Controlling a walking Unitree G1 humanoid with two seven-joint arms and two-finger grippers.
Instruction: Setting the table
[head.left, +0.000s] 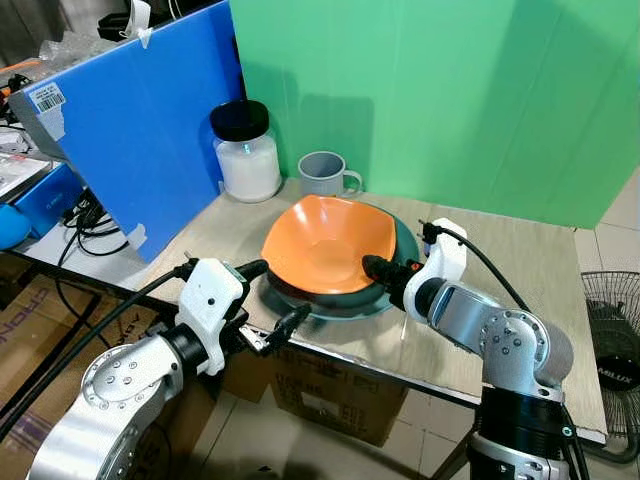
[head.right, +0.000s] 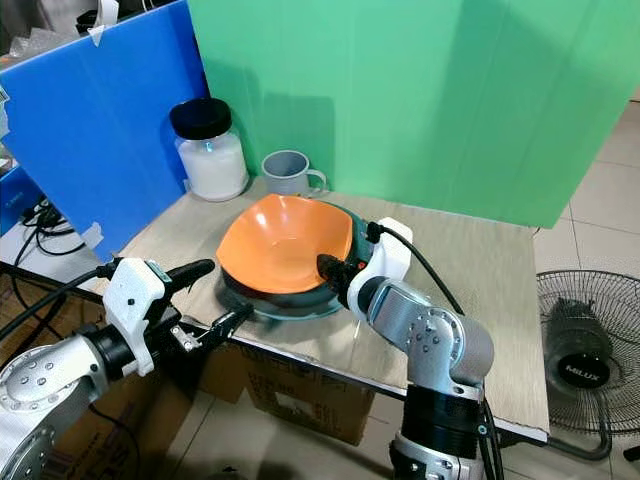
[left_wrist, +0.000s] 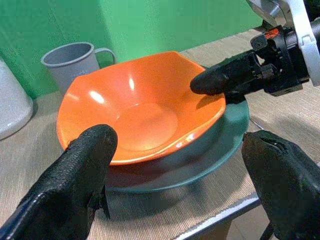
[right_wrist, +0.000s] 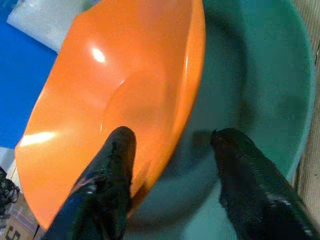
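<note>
The orange bowl (head.left: 325, 245) covers most of the green plate (head.left: 400, 240) beneath it, so only the plate's rim shows at centre and centre right of the frame. The right tool (right_wrist: 172, 150) straddles the bowl's rim; whether its fingers actually press the rim cannot be told. The bowl's top runs off the right wrist picture's edge. The fan (head.left: 612, 365) at the lower right is cut by the frame edge. Text on the label (head.left: 46, 97) at the upper left is too small to read. The worktop (head.left: 530, 270) hides the box (head.left: 330, 390) below it in part.
</note>
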